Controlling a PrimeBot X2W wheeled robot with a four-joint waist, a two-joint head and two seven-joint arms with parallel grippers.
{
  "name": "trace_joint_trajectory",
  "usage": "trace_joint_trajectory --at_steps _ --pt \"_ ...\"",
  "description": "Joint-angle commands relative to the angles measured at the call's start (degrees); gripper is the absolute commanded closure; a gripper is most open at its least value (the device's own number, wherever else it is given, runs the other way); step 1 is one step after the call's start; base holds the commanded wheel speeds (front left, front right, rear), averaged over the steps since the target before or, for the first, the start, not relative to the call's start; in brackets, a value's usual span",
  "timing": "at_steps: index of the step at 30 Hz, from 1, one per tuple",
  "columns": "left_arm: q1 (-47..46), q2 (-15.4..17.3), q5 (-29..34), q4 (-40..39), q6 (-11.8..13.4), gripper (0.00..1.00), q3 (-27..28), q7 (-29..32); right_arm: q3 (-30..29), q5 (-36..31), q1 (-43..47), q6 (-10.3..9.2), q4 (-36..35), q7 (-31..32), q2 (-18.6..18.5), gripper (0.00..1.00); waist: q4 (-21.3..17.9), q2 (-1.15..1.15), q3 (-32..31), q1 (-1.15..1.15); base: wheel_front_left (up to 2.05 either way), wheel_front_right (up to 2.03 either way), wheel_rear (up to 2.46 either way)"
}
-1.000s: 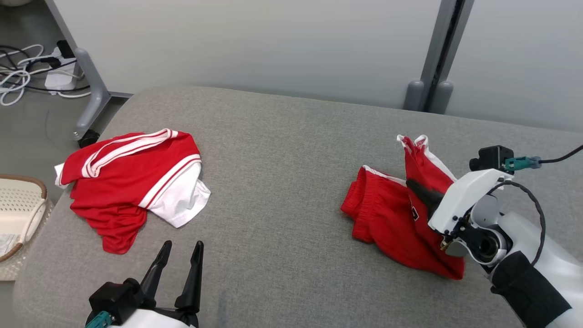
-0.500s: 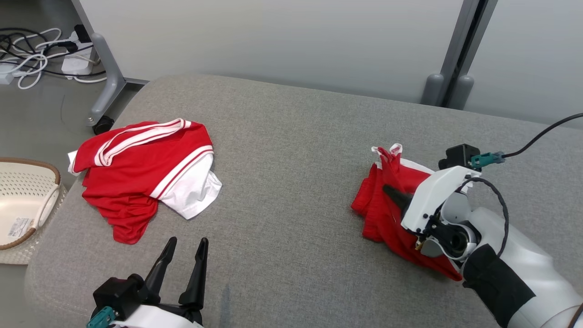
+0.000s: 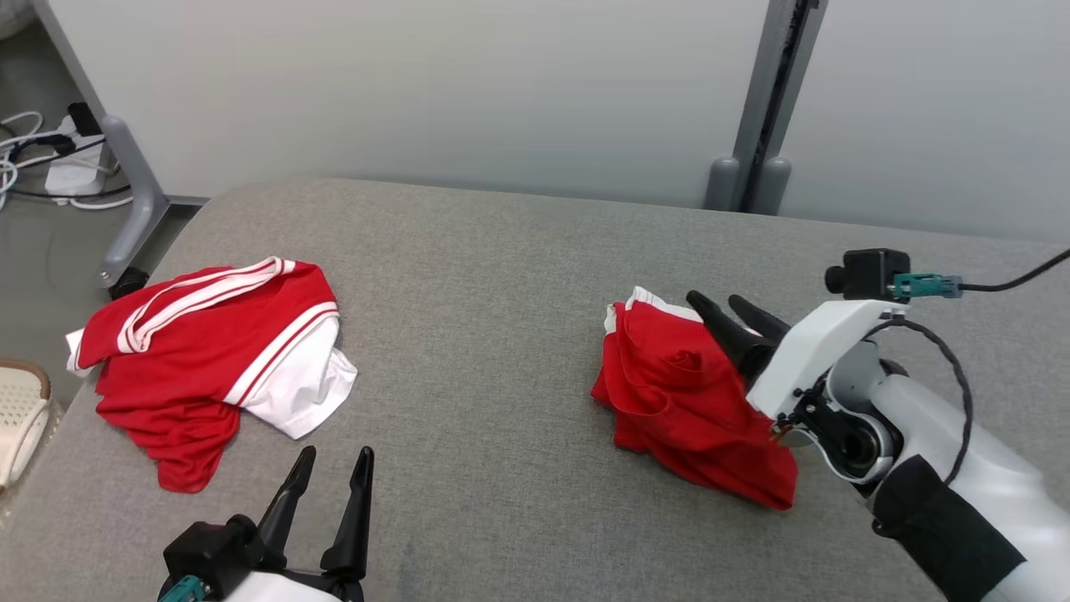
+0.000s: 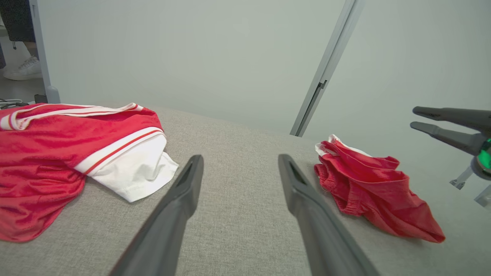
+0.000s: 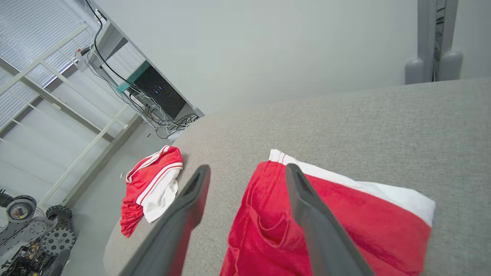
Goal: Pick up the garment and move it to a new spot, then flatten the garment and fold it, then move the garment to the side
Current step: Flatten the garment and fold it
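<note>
Right gripper (image 3: 715,301), jaws apart and empty, hovers over the crumpled red shorts (image 3: 677,393); flattening likely calls for pinching one waistband corner and drawing it outward.

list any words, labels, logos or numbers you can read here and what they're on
There is no readable text in these pictures.
Red shorts: plain red cloth with white trim, no print or tag on the visible side.
Red and white jersey: white bands, no lettering or number.
Pale basket: no label on the visible part.
Dark box beyond the cushion: small lights, anything printed is too small to tell.
</note>
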Motion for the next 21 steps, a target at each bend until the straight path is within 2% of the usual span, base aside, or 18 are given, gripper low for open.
trace_joint_trajectory --at_steps 1,7,12,21 --pt "0.5 0.1 0.5 -0.2 -0.1 0.00 0.3 -0.1 -0.2 -0.1 1.1 0.03 -1.1 -1.4 -1.4 0.00 -1.3 0.00 -0.8 0.00 0.00 0.00 0.00" --pt "1.1 -0.2 0.9 -0.8 -0.1 0.00 0.6 -0.1 -1.8 -3.1 3.3 0.03 -0.7 -8.9 -6.4 0.00 -2.9 0.00 -1.1 0.00 0.00 0.00 0.00" --pt "1.5 -0.5 0.8 -1.1 -0.1 0.00 0.6 -0.1 -4.3 -4.6 6.1 0.02 2.0 -12.9 -7.8 0.00 -3.3 0.00 -1.2 0.00 0.00 0.00 0.00" --pt "1.1 -0.4 0.6 -1.3 -0.1 0.00 0.4 -0.1 -7.0 -7.5 6.6 0.02 6.2 -14.8 -6.3 0.00 -3.5 0.00 -1.0 0.00 0.00 0.00 0.00"
